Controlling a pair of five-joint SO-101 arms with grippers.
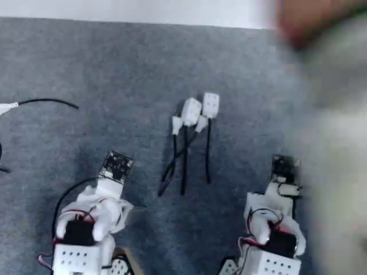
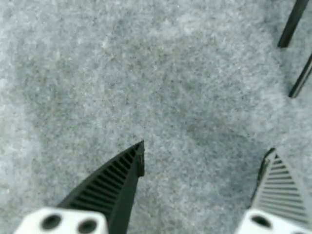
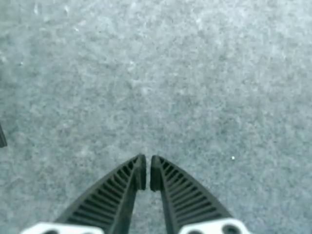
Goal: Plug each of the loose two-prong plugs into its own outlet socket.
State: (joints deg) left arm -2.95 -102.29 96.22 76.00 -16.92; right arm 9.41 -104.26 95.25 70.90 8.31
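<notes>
Blurred against the lens, a big pale shape (image 1: 338, 149) sits well to the right of the plug cluster (image 1: 194, 114). Grey felt (image 1: 114, 63) spreads under everything. On the cluster's near left the left gripper (image 2: 204, 158) hangs over bare felt, jaws spread wide around nothing. On its near right the right gripper (image 3: 147, 171) has its jaws pressed together, empty. The cluster's white plugs and socket blocks bunch together, and black cords (image 1: 184, 163) trail toward the arms. A lone white plug (image 1: 7, 107) lies far left of the cluster.
</notes>
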